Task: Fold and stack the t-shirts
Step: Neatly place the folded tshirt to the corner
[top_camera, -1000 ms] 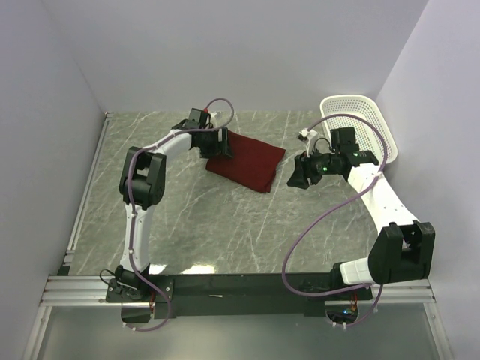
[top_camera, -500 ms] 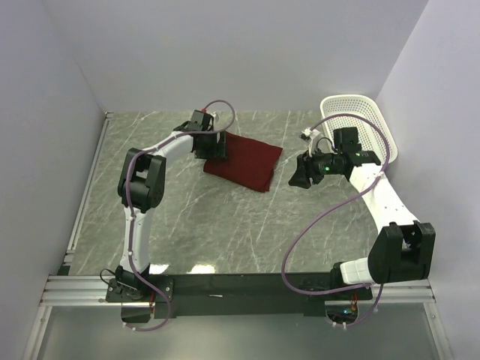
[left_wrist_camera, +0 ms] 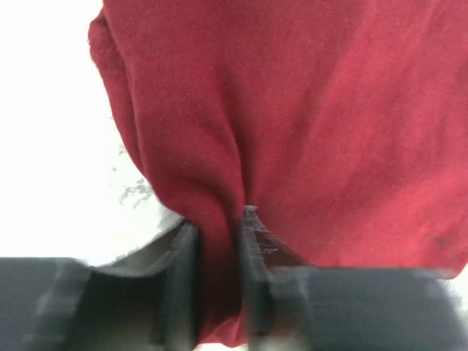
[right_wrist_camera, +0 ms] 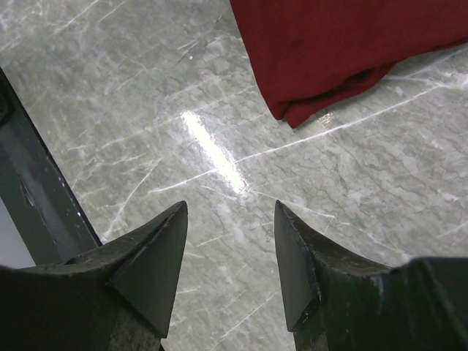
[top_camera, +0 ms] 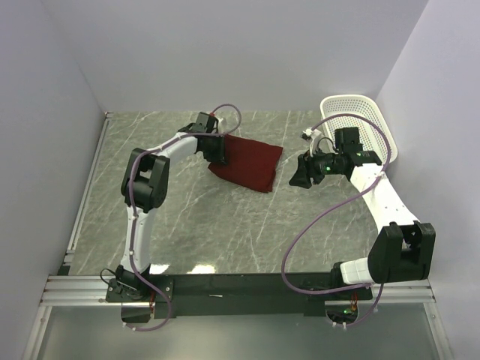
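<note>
Maroon t-shirt (top_camera: 247, 163) lies as a folded, roughly four-sided bundle on the marble-patterned table (top_camera: 225, 217), stretching away from the left gripper (top_camera: 218, 152) toward the right gripper (top_camera: 298, 175). The left gripper sits at the bundle's left edge and is clamped on it. In the left wrist view a pleat of the red cloth (left_wrist_camera: 329, 131) is squeezed in the narrow gap of the gripper (left_wrist_camera: 217, 227). The dark fingers (left_wrist_camera: 183, 285) press on either side of it, and fabric bunches out just beyond their tips (the weave fills the middle and right of the view, and a broad bright patch of the table shows at the left). Ahead of those fingers the cloth spreads wide and fairly smooth; to their left a rounded fold hangs past the pinch.

The right gripper is apart from the shirt, near its right corner but not touching it. Its jaws stand spread with nothing between them. In the right wrist view the two pointed fingertips (right_wrist_camera: 157, 256) frame bare grey stone, and the gripper (right_wrist_camera: 230, 219) hovers over the table. The shirt (right_wrist_camera: 329, 44) lies ahead of the tips and slightly to the right, its layered corner edge showing. A white perforated basket (top_camera: 346, 98) stands behind that gripper, at the far right corner of the table.
</note>
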Available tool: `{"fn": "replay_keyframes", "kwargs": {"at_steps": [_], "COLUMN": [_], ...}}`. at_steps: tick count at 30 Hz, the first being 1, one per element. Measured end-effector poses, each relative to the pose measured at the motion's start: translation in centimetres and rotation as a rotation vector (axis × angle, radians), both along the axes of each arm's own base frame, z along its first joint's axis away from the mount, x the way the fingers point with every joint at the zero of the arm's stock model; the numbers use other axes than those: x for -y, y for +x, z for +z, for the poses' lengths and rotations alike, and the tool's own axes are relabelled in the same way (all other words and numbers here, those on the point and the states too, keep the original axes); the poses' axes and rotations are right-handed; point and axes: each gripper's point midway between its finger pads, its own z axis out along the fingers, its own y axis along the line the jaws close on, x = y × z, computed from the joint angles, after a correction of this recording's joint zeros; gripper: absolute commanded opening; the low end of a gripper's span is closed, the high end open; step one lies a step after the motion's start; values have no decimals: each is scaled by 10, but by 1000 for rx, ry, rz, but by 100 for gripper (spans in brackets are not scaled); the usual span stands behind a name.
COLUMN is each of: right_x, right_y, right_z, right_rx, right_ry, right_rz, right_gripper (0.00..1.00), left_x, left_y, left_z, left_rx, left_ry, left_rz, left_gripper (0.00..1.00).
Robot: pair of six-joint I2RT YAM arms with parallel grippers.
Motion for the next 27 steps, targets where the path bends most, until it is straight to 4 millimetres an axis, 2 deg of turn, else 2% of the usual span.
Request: {"fn": "replay_keyframes", "kwargs": {"at_steps": [4,8,15,21,23,27], "right_x": [0,1,0,-1,-1,-2], "right_y": [0,0,-1,-3,-4,-7], "right_z": [0,1,1,1,1,1], "right_rx": [-1,-1,-3,-6,-8,-12], "right_ry": [4,7,9,13,15,19], "right_rz": [0,-1,5,15,19,29], "right_gripper": [58,58,58,58,58,58], "left_x": [-6,-43,-158,-257,-296,-359], "left_y": [1,6,24,16,13,7], "left_z": [-1,0,-1,0,1,6], "left_rx": [-17,-40,-43,-30,-16,19], "left_ry": [-49,-80,-47,24,76,208], "left_rz": [19,85,304,523,603,715], "left_gripper": [8,1,0,1,0,0]}}
